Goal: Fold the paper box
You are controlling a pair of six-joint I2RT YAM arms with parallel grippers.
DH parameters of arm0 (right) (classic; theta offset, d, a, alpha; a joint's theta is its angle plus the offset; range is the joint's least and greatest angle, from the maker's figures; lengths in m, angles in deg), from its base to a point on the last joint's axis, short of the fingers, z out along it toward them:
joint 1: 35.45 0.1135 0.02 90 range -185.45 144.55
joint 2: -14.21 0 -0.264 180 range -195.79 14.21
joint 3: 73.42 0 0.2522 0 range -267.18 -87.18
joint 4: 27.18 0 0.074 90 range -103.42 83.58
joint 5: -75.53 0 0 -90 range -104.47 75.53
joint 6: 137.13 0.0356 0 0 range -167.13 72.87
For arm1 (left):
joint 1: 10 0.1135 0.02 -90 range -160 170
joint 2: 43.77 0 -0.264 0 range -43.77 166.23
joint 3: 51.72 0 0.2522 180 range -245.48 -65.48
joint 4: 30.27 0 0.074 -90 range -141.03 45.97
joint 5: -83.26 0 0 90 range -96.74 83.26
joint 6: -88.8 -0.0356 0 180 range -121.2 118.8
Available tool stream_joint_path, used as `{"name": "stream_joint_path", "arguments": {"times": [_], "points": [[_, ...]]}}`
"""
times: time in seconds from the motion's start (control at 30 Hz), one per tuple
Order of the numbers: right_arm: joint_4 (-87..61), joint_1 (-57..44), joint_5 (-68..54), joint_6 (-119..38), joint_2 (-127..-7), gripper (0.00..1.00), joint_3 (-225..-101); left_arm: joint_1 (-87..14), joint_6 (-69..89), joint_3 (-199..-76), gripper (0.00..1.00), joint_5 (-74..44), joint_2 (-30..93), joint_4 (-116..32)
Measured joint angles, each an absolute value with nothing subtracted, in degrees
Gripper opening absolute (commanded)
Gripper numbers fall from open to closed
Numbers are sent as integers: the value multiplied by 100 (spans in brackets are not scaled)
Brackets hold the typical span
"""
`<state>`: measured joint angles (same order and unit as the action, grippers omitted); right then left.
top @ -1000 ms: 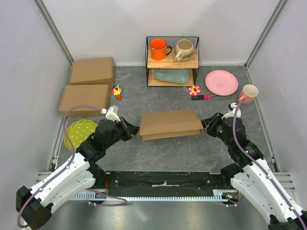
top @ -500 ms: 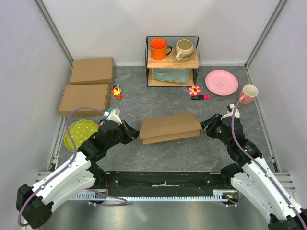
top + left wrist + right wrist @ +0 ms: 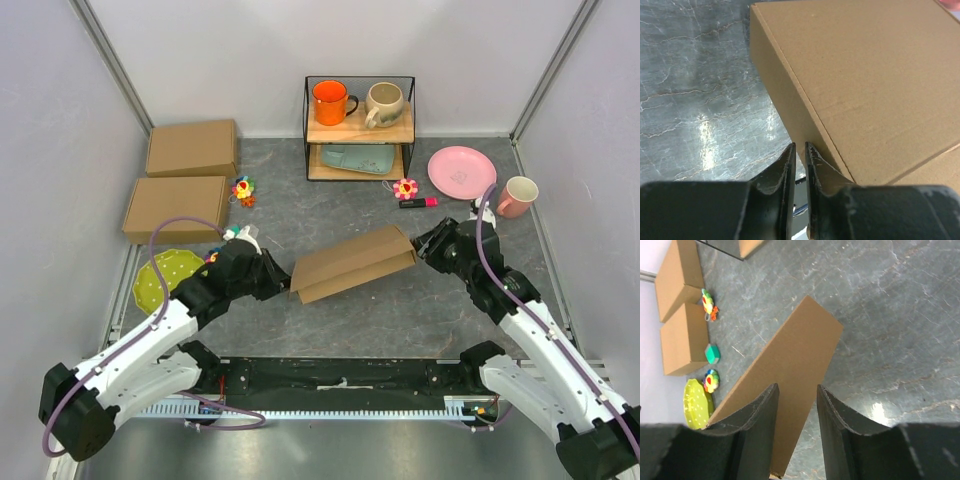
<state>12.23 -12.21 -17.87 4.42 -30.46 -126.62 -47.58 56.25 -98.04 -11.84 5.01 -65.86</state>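
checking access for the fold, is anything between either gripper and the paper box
Nothing visible. The left gripper sits right at the left end of the paper box, and the box's right end lies between the fingers of the right gripper.

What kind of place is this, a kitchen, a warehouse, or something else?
Most likely a robot test cell in a lab, not a real kitchen: plain white panels wall in a grey tabletop, and the orange mug on a small rack, pink plate and paper box look like staged props.
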Motion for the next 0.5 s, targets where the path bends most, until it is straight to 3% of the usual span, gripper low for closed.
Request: {"name": "stream_joint_path", "arguments": {"times": [0.5], "points": [[1055,-1310,-1767,901,-3564,49,-13230,-4194,5621,-11159,22,-1337,1095,-7700]]}}
